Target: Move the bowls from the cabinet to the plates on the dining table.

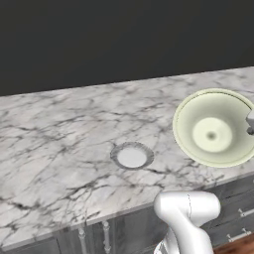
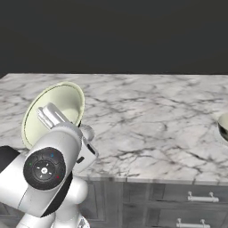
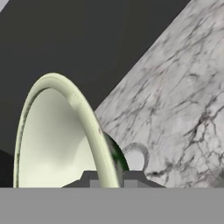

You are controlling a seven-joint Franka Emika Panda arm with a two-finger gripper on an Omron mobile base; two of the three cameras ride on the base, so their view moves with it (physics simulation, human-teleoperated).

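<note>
My gripper (image 1: 251,124) is shut on the rim of a pale cream-green bowl (image 1: 213,128), which hangs tilted on its side above the near right part of the dining table (image 1: 49,139). The bowl (image 2: 53,113) faces the base cameras, with the fingers (image 2: 50,116) clamped over its right rim. In the hand view the bowl's rim (image 3: 83,118) runs between the fingertips (image 3: 94,180). A small pale grey-white plate (image 1: 132,156) lies flat and bare on the marble, left of the bowl; this plate (image 3: 136,158) sits just beyond the bowl's edge.
A dark wall stands behind the table's far edge. A round cream-rimmed thing (image 2: 223,127) is cut off by the right edge of the right base view. Dark grey drawer fronts with short handles (image 2: 196,196) run below the near edge.
</note>
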